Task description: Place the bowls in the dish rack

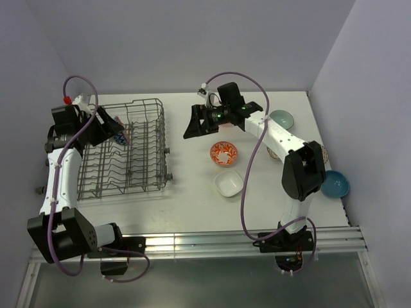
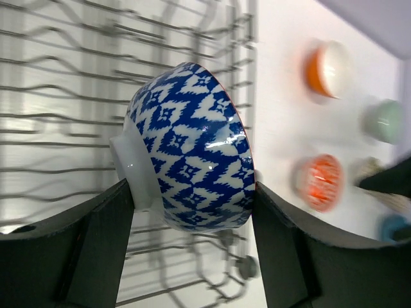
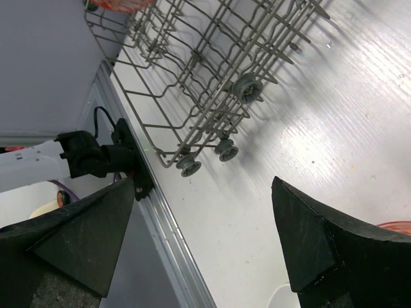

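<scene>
My left gripper [image 1: 115,130] is shut on a blue-patterned bowl [image 2: 189,147], held on its side above the far left part of the grey wire dish rack [image 1: 125,154]; in the left wrist view the fingers [image 2: 96,244] press its foot and rim. My right gripper [image 1: 192,125] is open and empty, above the table between the rack and the loose bowls. On the table lie a red-orange patterned bowl [image 1: 223,153], a white square bowl [image 1: 228,183], a pale green bowl [image 1: 281,118] and a blue bowl [image 1: 335,184]. An orange bowl with a white inside [image 2: 329,69] shows in the left wrist view.
The right arm [image 1: 282,138] stretches over the bowls at the right and hides part of another bowl [image 1: 325,154]. The rack [image 3: 212,58] stands on small wheels. The table's front rail [image 1: 257,240] runs along the near edge. Walls close the back and sides.
</scene>
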Controlling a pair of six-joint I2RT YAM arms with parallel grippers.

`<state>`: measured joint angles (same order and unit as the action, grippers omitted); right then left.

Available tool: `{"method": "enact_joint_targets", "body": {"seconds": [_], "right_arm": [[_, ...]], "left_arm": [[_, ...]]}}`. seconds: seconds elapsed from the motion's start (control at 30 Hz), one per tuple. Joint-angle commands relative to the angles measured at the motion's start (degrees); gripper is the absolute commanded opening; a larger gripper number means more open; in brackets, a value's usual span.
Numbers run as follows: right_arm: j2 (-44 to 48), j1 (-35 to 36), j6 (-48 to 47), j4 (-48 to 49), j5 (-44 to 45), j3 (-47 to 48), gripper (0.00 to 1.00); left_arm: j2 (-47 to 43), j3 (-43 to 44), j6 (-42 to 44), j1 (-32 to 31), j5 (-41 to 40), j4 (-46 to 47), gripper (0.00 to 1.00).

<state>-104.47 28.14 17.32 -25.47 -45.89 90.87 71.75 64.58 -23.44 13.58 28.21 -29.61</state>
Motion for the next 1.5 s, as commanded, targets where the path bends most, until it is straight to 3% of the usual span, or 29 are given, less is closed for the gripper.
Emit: {"method": "enact_joint_targets", "body": {"seconds": [0.0,0.23,0.47,0.7,0.97,1.47], "right_arm": [[3.3,-0.5,-3.3,-2.6,1.8,2.1,0.94],[3.7,-1.3,-5.2,-5.0,3.2,2.5,0.95],[4.3,-1.9,-6.8,-6.3,4.6,1.7,0.95],[3.9,-2.5,-7.5,-7.4,4.8,1.6,0.95],[4.0,-3.1,-8.1,-7.7,4.9,0.4,0.96],[4.0,-3.9,-9.0,-8.3,4.9,-0.3,0.96]], "left_arm": [[-1.2,4.9,12.5,1.5,-12.8,-6.5,0.00],[1.7,8.3,21.9,2.8,-27.1,-9.2,0.00],[6.9,10.8,31.4,3.3,-36.2,-9.6,0.00],[11.0,5.7,40.0,3.6,-44.6,-3.1,0.00],[16.4,4.0,45.1,4.1,-49.6,4.2,0.00],[26.1,6.7,46.3,4.3,-52.3,7.5,0.00]]}}
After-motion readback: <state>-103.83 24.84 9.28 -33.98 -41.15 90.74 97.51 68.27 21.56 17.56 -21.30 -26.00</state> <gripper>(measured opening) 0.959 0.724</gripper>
